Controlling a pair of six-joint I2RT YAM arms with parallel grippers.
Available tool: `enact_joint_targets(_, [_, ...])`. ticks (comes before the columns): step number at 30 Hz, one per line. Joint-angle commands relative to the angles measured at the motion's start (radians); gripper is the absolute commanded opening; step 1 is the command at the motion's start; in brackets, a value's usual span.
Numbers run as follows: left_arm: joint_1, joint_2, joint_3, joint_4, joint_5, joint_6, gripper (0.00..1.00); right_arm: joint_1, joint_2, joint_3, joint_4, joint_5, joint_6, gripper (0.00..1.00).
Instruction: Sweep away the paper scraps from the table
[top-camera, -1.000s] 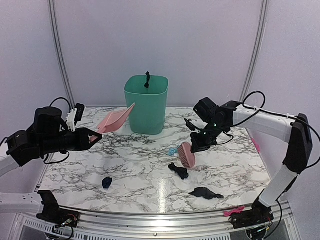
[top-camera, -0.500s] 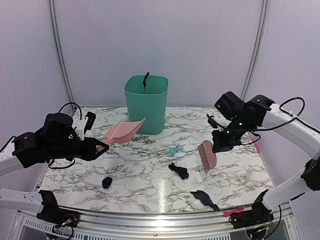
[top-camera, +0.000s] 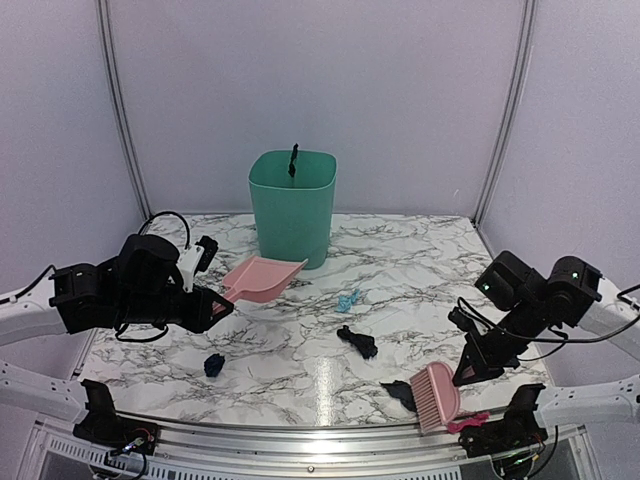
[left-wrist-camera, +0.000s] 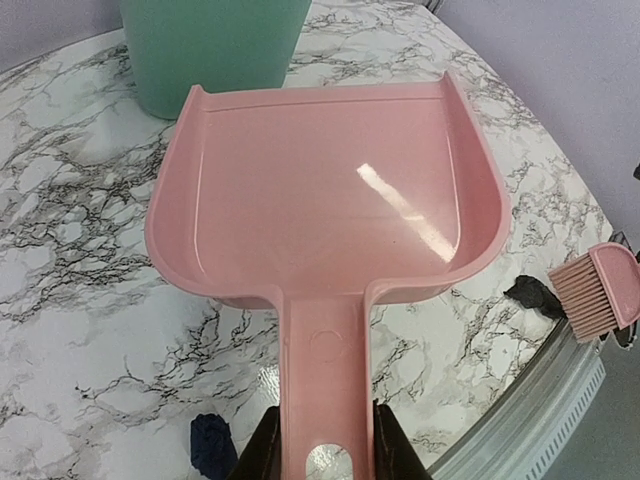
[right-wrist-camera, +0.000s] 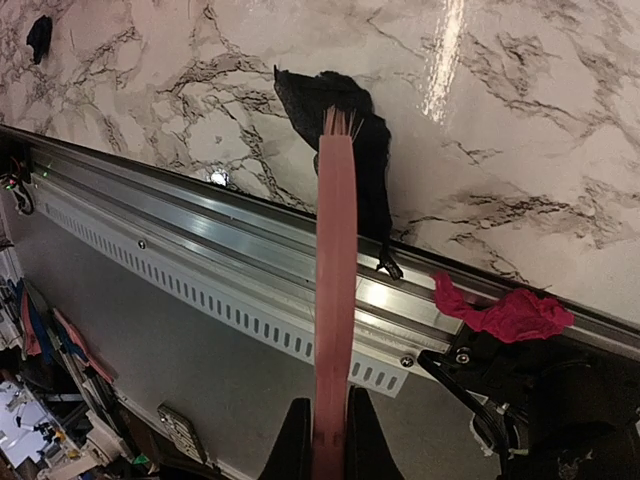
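Paper scraps (top-camera: 358, 342), one at tip of brush (top-camera: 437, 395) clamped in R claw (right-wrist-camera: 328, 412), L claw (left-wrist-camera: 325, 442) clamps dustpan (left-wrist-camera: 320, 190)

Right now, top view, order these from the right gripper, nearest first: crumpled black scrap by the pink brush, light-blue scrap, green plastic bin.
From the right gripper, holding the pink brush:
1. Crumpled black paper scrap, front edge.
2. Light-blue paper scrap, centre.
3. Green plastic bin, far back.

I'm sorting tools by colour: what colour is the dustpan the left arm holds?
Pink all over, no pattern. The dustpan shows best in the left wrist view.
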Motion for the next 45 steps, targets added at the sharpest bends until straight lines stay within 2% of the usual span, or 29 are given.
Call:
enact_joint_targets(1, [-0.013,0.000,0.025,0.049,-0.023,-0.003,0.00,0.013,-0.013,-0.017,0.077,0.025,0.079,0.00])
enact_joint_targets(6, [-0.026,-0.016,0.007,0.050,-0.026,-0.022,0.00,0.012,0.071,-0.067,0.244,0.116,0.076,0.00])
enact_joint_targets(10, [-0.035,-0.043,-0.017,0.044,-0.022,-0.041,0.00,0.013,0.188,-0.046,0.304,0.217,0.036,0.00])
enact_joint_targets(15, [-0.044,-0.081,-0.042,0.029,-0.026,-0.063,0.00,0.011,0.330,0.051,0.385,0.290,-0.033,0.00])
enact_joint_targets(21, [-0.050,-0.095,-0.073,0.001,-0.037,-0.081,0.00,0.010,0.514,0.239,0.396,0.400,-0.130,0.00])
enact_joint_targets(28, [-0.067,-0.088,-0.095,-0.012,-0.060,-0.102,0.00,0.009,0.563,0.391,0.425,0.310,-0.255,0.00])
enact_joint_targets(31, [-0.071,-0.070,-0.084,-0.024,-0.065,-0.100,0.00,0.001,0.569,0.435,0.404,0.288,-0.289,0.00])
enact_joint_targets(35, [-0.084,-0.054,-0.086,-0.031,-0.051,-0.100,0.00,-0.024,0.565,0.460,0.376,0.340,-0.297,0.00])
enact_joint_targets(38, [-0.103,-0.032,-0.081,-0.040,-0.055,-0.098,0.00,-0.029,0.580,0.468,0.320,0.454,-0.281,0.00])
enact_joint_targets(41, [-0.130,-0.001,-0.070,-0.051,-0.067,-0.087,0.00,-0.040,0.585,0.489,0.188,0.601,-0.247,0.00])
enact_joint_targets(45, [-0.160,0.062,-0.046,-0.065,-0.084,-0.054,0.00,-0.080,0.550,0.512,0.014,0.722,-0.191,0.00])
